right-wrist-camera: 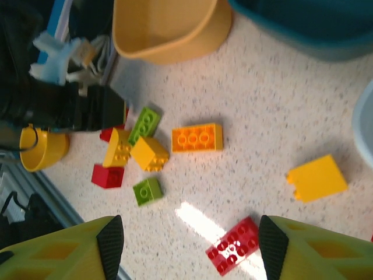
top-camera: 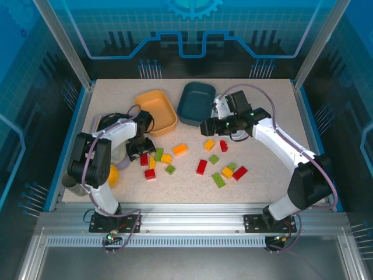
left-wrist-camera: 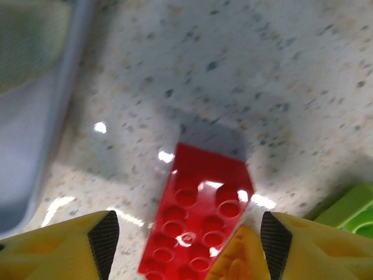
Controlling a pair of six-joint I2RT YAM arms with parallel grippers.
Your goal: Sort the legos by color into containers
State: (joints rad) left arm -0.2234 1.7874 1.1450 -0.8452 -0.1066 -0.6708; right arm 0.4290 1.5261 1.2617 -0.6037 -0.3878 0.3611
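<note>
Our left gripper [left-wrist-camera: 187, 240] is down low by the table. Its two yellow fingers [left-wrist-camera: 58, 251] stand apart, with a red brick [left-wrist-camera: 201, 213] in the gap between them. We see a little room on each side of the brick, so it is not pinched. A yellow brick [left-wrist-camera: 236, 265] lies right beside one finger, and a green brick [left-wrist-camera: 349, 213] peeks in at the edge. Our right gripper [right-wrist-camera: 189, 248] hangs high over the table with its fingers spread wide and nothing in them. Far under it lie a long red brick [right-wrist-camera: 233, 246], a big yellow brick [right-wrist-camera: 316, 178] and an orange brick [right-wrist-camera: 197, 138]. From above, all the bricks we can see lie on the speckled table [top-camera: 274, 93], one bunch by the left gripper and more in the middle. The orange tub [top-camera: 157, 112] and the dark teal tub [top-camera: 195, 102] sit side by side at the back. The white tub [right-wrist-camera: 366, 122] is mostly hidden under the right arm.
</note>
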